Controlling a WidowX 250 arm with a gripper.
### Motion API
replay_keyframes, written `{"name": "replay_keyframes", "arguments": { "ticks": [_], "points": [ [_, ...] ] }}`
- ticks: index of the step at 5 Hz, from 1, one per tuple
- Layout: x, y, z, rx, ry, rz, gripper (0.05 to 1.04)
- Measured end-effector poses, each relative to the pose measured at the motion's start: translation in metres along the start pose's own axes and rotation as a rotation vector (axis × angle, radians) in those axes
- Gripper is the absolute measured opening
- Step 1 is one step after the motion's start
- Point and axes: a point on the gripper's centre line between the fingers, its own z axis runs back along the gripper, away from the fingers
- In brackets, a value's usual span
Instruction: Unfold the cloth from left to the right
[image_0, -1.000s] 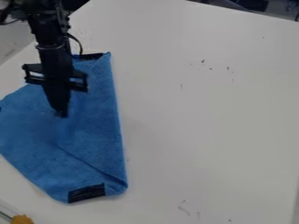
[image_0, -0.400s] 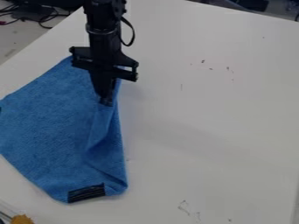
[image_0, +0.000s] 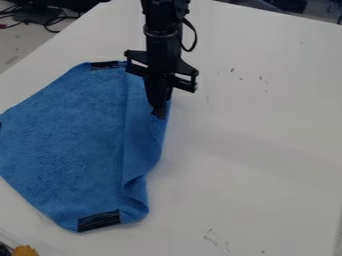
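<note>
- One edge of the blue cloth (image_0: 73, 137) is clamped in the gripper (image_0: 159, 114).
- Unfolding judged partly done; right flap (image_0: 141, 145) left to be laid flat.

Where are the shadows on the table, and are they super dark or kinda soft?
In the camera view, a faint, soft shadow lies across the white table, to the picture's right of the blue cloth; also in the camera view, gentle shading follows the cloth's right edge and its long fold.

Blue cloth (image_0: 73, 135), matt, apparently slightly rough
</note>
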Motion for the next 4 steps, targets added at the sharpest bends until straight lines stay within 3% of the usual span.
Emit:
{"name": "replay_keyframes", "arguments": {
  "ticks": [2, 4],
  "points": [
    [0.023, -0.031, -0.022, -0.059, 0.041, -0.11, 0.054],
    [0.037, -0.053, -0.031, -0.095, 0.046, -0.144, 0.054]
  ]
}}
